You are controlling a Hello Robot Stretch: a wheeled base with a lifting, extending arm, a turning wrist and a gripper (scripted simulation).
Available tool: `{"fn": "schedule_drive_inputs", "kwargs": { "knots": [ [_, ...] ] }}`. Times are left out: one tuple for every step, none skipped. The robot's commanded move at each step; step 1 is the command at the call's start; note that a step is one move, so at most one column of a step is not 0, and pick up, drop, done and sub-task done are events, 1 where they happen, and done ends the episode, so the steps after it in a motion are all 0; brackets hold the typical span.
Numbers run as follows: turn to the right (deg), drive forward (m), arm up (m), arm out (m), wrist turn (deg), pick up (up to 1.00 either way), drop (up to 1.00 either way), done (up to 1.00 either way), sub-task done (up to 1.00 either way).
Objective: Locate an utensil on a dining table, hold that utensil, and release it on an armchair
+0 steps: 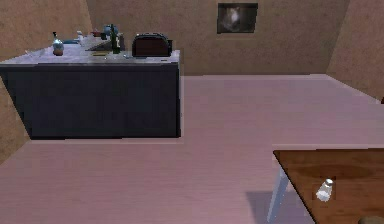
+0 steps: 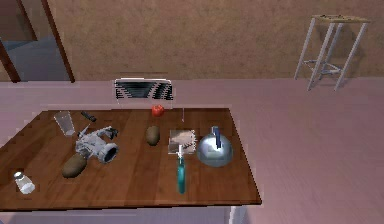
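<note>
Arm side view: teal-handled utensil [image 2: 181, 170]; forward view: dark counter [image 1: 95, 100].

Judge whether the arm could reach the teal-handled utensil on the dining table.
Probably yes: the teal-handled utensil lies by the near edge of the dining table, bare wood around its handle.

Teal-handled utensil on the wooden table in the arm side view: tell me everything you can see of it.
The teal-handled utensil lies flat on the brown wooden table, right of the table's middle. Its glossy teal handle, plastic by its look, points toward the picture's bottom. Its pale head points up the picture. The head reaches a pale square item, and whether they touch cannot be told. A silvery domed pot stands just right of it, apart from the handle.
</note>
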Motion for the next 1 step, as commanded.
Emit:
{"fn": "schedule_drive_inputs", "kwargs": {
  "knots": [
    [0.0, 0.00, 0.00, 0.46, 0.0, 0.00, 0.00, 0.00, 0.00]
  ]
}}
